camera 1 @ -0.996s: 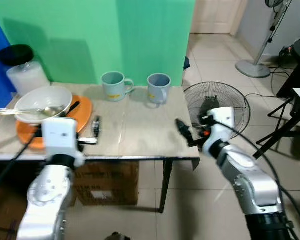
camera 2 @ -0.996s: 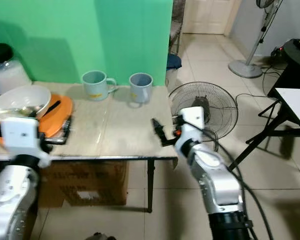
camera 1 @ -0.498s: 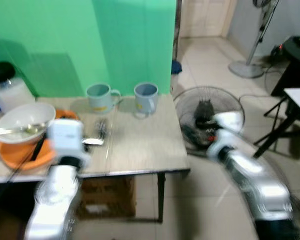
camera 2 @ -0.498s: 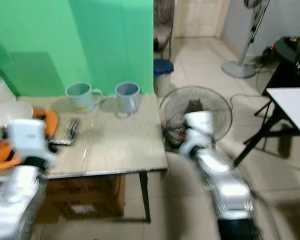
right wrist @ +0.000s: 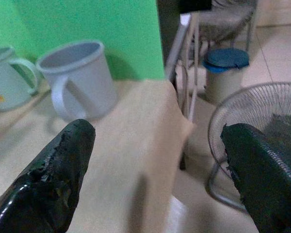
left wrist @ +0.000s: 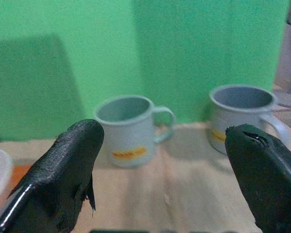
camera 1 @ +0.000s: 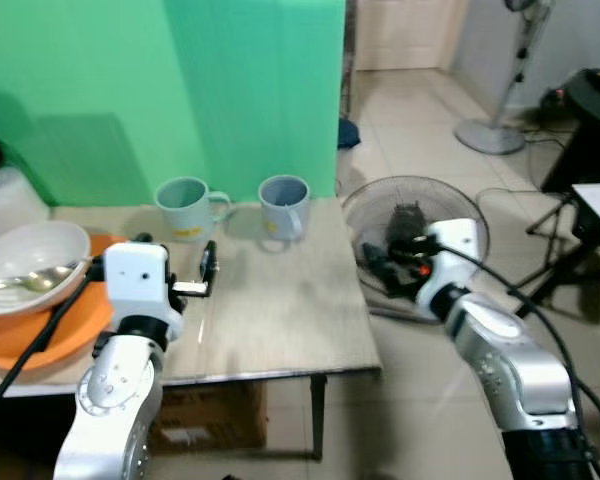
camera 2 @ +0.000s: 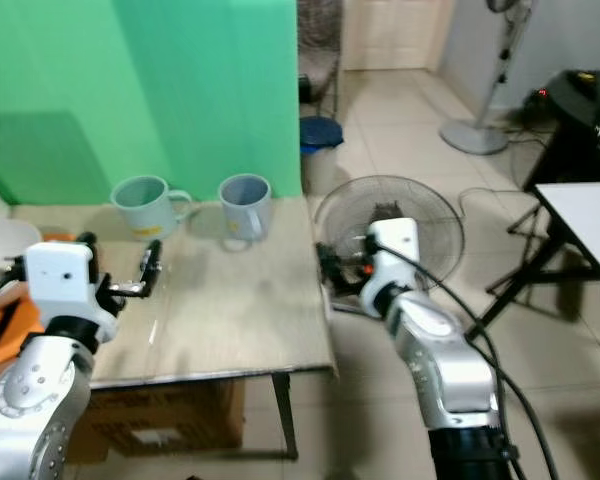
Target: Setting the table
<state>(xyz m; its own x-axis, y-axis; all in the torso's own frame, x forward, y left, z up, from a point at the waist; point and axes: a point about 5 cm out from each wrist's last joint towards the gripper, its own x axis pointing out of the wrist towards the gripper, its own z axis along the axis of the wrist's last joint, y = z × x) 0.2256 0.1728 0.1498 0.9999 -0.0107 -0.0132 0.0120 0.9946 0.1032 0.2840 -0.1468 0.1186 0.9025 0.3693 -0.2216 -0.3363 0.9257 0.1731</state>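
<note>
Mugs, two of them, stand at the table's (camera 1: 280,330) far edge against the green backdrop (camera 1: 210,90): the pale green mug (camera 1: 184,207) and the grey-blue mug (camera 1: 283,204), each with a yellow mark whose writing we cannot read. Our left gripper (left wrist: 169,170) hovers open before them. Our right gripper (right wrist: 155,170), also open, hangs off the table's right edge, near a floor fan (camera 1: 420,215). A white bowl (camera 1: 30,262) with a spoon (camera 1: 25,281) sits on an orange plate (camera 1: 55,330).

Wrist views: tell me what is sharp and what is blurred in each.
Left wrist view: the two mugs somewhat blurred, the near black fingers sharp, a shadow on the green backdrop. Right wrist view: the grey mug and table slightly blurred, fingers sharp, the floor fan soft.
</note>
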